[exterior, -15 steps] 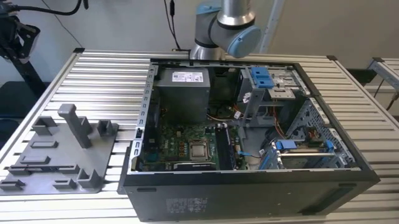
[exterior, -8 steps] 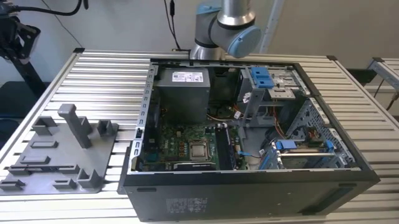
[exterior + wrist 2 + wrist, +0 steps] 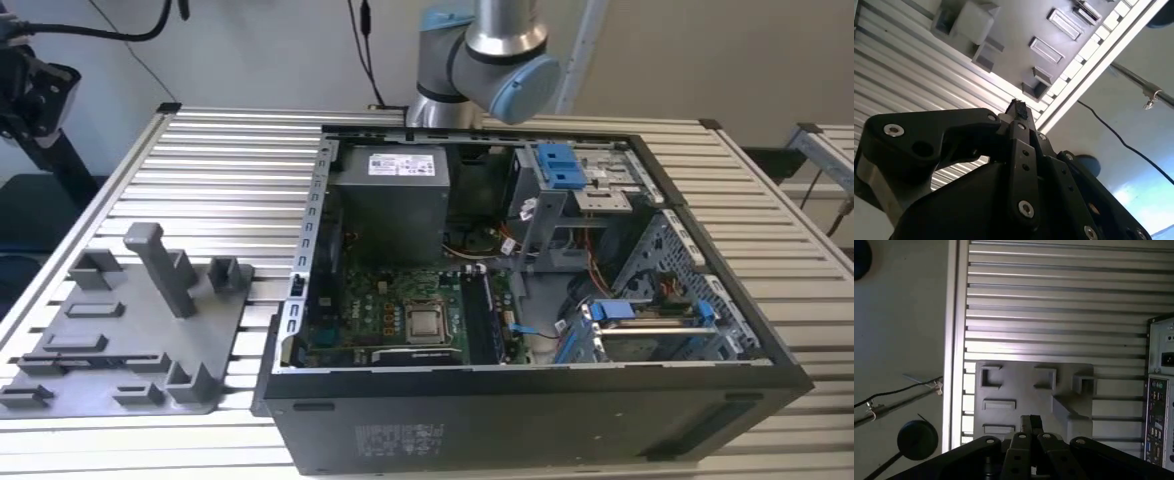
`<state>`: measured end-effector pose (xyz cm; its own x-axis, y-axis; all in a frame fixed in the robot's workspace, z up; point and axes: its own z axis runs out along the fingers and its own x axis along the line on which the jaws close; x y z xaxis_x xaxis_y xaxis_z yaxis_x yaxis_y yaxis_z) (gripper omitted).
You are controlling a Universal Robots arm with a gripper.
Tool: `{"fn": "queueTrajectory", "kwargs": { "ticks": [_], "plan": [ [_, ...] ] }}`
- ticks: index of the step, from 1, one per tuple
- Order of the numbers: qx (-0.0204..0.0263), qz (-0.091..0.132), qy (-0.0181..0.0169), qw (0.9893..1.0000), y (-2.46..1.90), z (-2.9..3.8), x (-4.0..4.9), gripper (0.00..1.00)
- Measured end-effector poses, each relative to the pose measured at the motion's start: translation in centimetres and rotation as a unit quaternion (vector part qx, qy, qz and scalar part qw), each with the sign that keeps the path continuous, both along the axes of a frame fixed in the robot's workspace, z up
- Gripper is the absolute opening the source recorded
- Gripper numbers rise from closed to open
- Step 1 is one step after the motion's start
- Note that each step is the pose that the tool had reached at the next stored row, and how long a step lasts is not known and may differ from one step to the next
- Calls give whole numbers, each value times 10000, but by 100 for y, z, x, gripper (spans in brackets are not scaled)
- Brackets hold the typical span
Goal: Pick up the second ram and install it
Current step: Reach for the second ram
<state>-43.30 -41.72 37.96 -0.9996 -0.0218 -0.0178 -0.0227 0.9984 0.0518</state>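
Hovering above the grey tray with gripper pinched shut on nothing. Yet to pick up the second ram; calls for squaring over it in the tray, toward the exterior view's right.

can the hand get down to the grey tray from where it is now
Probably yes. In the first wrist view the hand hangs over the grey tray with nothing between them; the tray's tall post stands close beside its path, so a straight drop may be tight there.
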Motion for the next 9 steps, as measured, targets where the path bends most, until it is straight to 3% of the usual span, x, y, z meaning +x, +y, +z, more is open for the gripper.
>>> {"fn": "queueTrajectory", "kwargs": {
  "ticks": [9],
  "plan": [
    [0, 0, 0, 10000, -257, -21, 1, 11]
  ]
}}
